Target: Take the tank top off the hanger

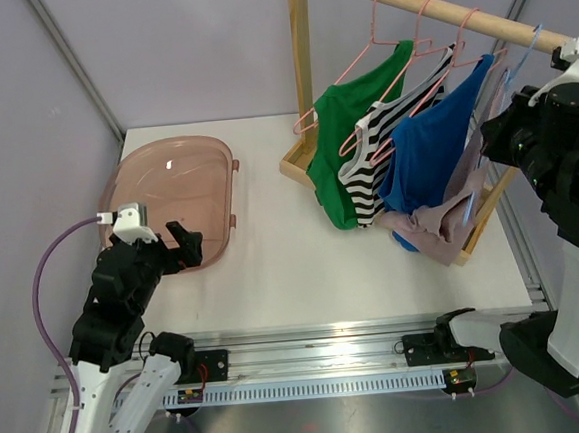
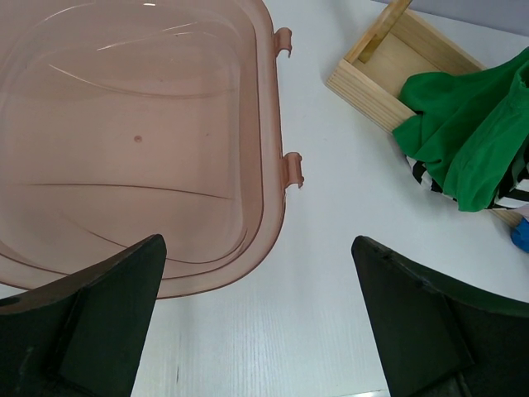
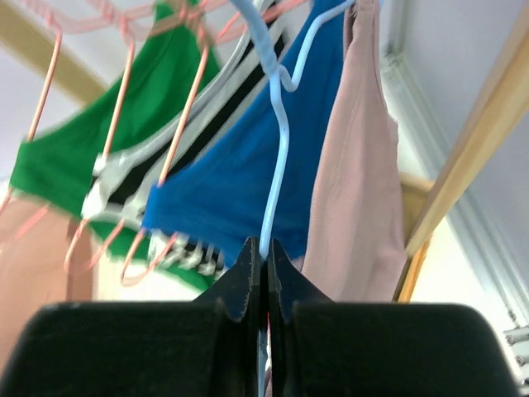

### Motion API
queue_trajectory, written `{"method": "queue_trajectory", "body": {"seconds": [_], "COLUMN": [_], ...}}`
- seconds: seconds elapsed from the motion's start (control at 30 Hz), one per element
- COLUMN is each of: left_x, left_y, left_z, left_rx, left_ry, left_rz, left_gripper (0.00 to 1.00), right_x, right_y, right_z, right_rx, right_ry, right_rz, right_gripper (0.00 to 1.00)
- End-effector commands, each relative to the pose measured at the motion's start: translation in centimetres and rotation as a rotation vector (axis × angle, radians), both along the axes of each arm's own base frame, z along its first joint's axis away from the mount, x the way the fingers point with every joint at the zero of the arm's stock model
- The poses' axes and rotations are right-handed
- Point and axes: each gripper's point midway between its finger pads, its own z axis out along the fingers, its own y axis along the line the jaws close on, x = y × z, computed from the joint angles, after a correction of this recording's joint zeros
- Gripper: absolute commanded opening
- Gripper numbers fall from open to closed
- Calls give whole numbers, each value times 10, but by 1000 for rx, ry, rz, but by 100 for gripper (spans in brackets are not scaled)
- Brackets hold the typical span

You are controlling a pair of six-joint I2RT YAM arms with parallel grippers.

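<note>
A mauve tank top [image 1: 460,195] hangs on a light blue wire hanger [image 1: 530,45] at the right end of the wooden rail [image 1: 423,5]. My right gripper [image 1: 504,131] is shut on the blue hanger's wire [image 3: 276,149] just below its twisted neck. In the right wrist view the gripper [image 3: 264,255] has the mauve top [image 3: 355,182] hanging just right of the jaws. My left gripper [image 1: 186,247] is open and empty above the table, far left of the rack; the left wrist view [image 2: 258,245] shows bare table between its fingers.
Green [image 1: 348,132], striped [image 1: 373,155] and blue [image 1: 426,146] tank tops hang on pink hangers left of the mauve one. The wooden rack's base frame [image 1: 299,166] stands on the table. A translucent pink tub [image 1: 172,191] lies at the left, also in the left wrist view [image 2: 132,124].
</note>
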Motion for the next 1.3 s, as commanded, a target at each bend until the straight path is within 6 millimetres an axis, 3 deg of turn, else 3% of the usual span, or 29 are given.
{"method": "queue_trajectory", "body": {"seconds": [0.0, 0.13, 0.27, 0.4, 0.53, 0.77, 0.83, 0.87, 0.9, 1.07, 1.27], "left_x": [-1, -3, -6, -25, -44, -67, -63, -49, -58, -62, -52], "left_y": [-10, -23, -54, -110, -138, -170, -179, -176, -194, -226, -261], "left_z": [18, 26, 43, 85, 122, 160, 165, 166, 164, 172, 166], "left_rx": [-23, -51, -127, -295, -386, -408, -359, -329, -284, -194, -109], "left_ry": [-65, -66, -82, -146, -246, -373, -394, -403, -399, -454, -454], "left_rz": [-60, -131, -283, -613, -788, -903, -856, -762, -810, -732, -709], "left_gripper": [99, 99, 99, 99, 99, 99, 99, 99, 99, 99, 99], "right_x": [-27, -63, -92, -134, -174, -240, -246, -249, -247, -222, -213], "right_y": [27, 34, 46, 65, 94, 111, 115, 117, 121, 136, 150], "right_z": [-20, -41, -58, -62, -75, -77, -75, -74, -72, -63, -35], "right_rx": [27, 56, 96, 154, 225, 263, 275, 276, 284, 313, 333], "right_ry": [60, 97, 116, 76, 71, -28, -32, -33, -24, 36, -11], "right_rz": [191, 271, 368, 524, 747, 999, 1055, 1080, 1109, 1156, 1242], "right_gripper": [0, 0, 0, 0, 0, 0, 0, 0, 0, 0, 0]}}
